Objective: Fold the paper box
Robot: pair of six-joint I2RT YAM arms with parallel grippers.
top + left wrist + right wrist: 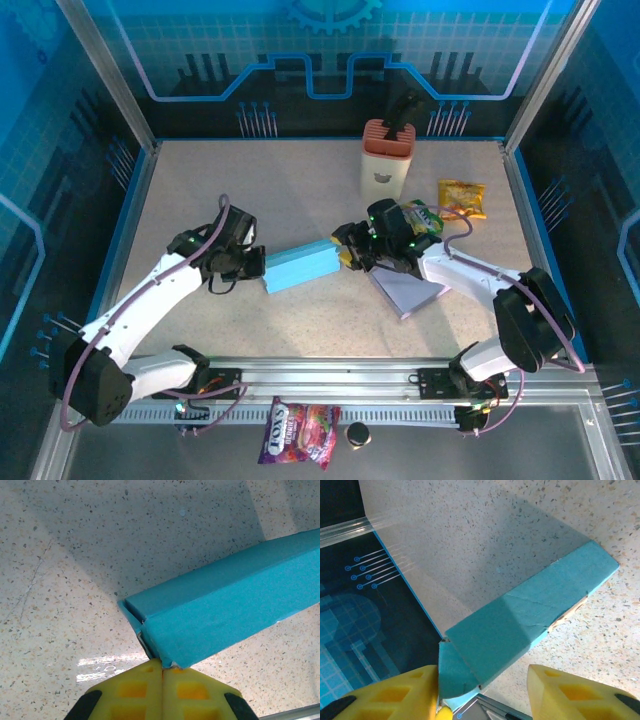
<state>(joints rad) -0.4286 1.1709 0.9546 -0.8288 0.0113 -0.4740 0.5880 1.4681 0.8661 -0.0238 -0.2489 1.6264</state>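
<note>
The paper box (300, 266) lies mid-counter (280, 190), stretched between my two hands. My left hand (162, 666) is pinched fully shut on the thin lip at the box's left-end corner (just card between the pads, by the look of it). My right hand (482, 680) stands half wide, a finger on either side of the other end, not clamped on it. The box reads as light, hollow, thin card. It looks stiff along the creases, easily crushed on the flat walls, and likely to skate on the speckled top. So I'd take it gently at the edges and corners.
</note>
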